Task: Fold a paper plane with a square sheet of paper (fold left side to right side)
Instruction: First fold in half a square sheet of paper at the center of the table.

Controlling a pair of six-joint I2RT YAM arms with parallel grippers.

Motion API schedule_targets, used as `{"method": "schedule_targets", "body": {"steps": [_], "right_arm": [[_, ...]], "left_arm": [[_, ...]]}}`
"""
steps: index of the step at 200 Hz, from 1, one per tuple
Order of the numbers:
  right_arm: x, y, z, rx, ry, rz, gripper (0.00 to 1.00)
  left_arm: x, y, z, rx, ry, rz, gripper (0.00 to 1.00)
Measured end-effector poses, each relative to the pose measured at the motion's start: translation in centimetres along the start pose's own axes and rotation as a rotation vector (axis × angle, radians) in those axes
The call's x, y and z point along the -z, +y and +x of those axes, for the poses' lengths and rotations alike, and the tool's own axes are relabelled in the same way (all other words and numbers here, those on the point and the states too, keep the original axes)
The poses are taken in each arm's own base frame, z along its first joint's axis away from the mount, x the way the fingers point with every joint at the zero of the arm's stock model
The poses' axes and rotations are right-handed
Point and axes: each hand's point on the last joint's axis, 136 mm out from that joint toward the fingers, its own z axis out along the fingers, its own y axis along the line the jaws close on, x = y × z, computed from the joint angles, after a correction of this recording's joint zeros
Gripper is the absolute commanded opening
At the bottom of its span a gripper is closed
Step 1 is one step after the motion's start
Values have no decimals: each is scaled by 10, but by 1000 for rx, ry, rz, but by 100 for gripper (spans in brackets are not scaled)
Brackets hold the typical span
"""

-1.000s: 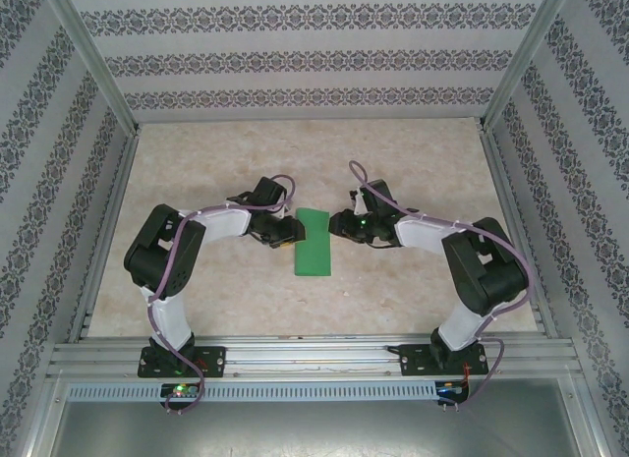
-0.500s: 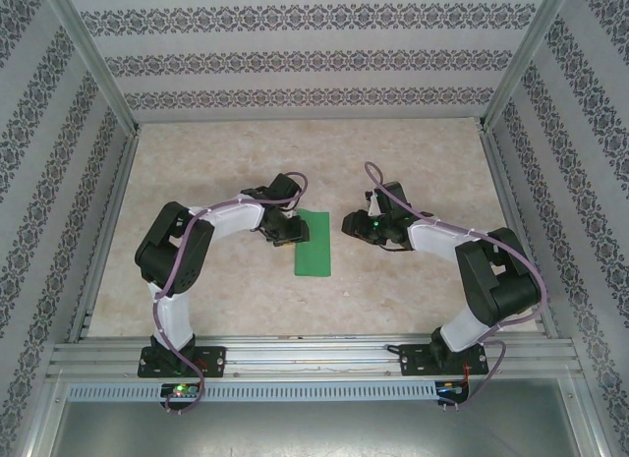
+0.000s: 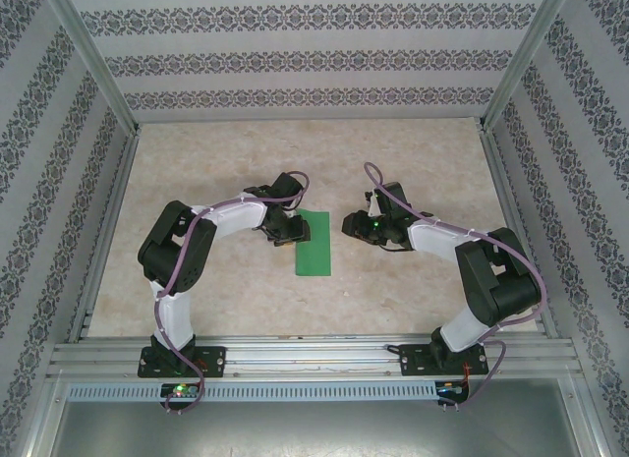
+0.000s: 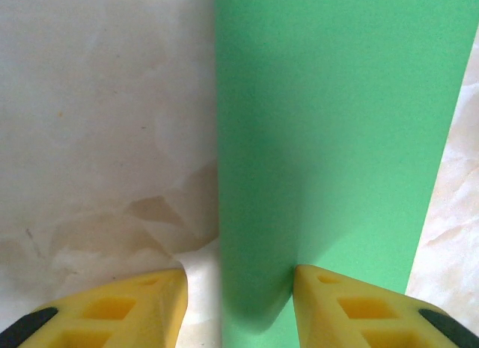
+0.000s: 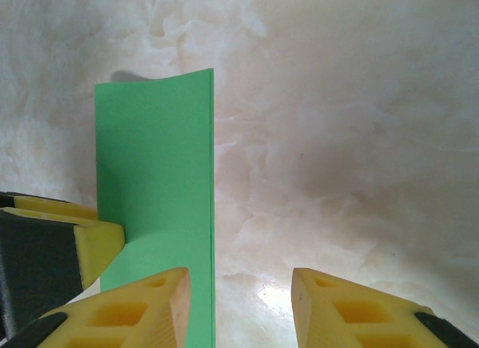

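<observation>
Near the centre of the top view, the sheet of paper is seen lying flat on the table as a narrow upright green rectangle, not a square. The left claw is placed at its upper left edge. The right claw is held just beside its upper right edge, apart from it.

At the bottom of the left wrist view, the left claw is shown released, its yellow fingers spread to either side of the paper's left edge. The right-hand finger is set over the green surface; whether it presses down cannot be told. Nothing is gripped. The sheet of paper runs up the centre and right of the frame, its face smooth.

At the bottom of the right wrist view, the right claw is likewise released and empty, with mostly bare table between its fingers. The sheet of paper is seen left of centre, its top edge slightly curled, and one finger of the left claw is touching its left edge at lower left.

From the halved width, the left-to-right fold is judged done. The nose and wing folds are judged to be left, since no pointed shape is formed.
</observation>
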Motion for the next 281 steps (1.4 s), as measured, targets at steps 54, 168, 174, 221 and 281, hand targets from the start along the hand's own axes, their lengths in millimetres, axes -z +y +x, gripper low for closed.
{"method": "schedule_targets", "body": {"steps": [54, 168, 174, 221, 281], "right_arm": [[0, 0, 0, 0, 1, 0, 41], [0, 1, 1, 0, 5, -6, 41], [0, 1, 1, 0, 5, -6, 41], [0, 1, 2, 0, 8, -9, 41], [0, 2, 2, 0, 10, -12, 41]], "left_arm": [[0, 0, 0, 6, 7, -6, 44], [-1, 0, 0, 12, 27, -20, 44], [-1, 0, 0, 12, 26, -20, 44], [-1, 0, 0, 12, 26, -21, 45], [-1, 0, 0, 11, 27, -20, 45]]}}
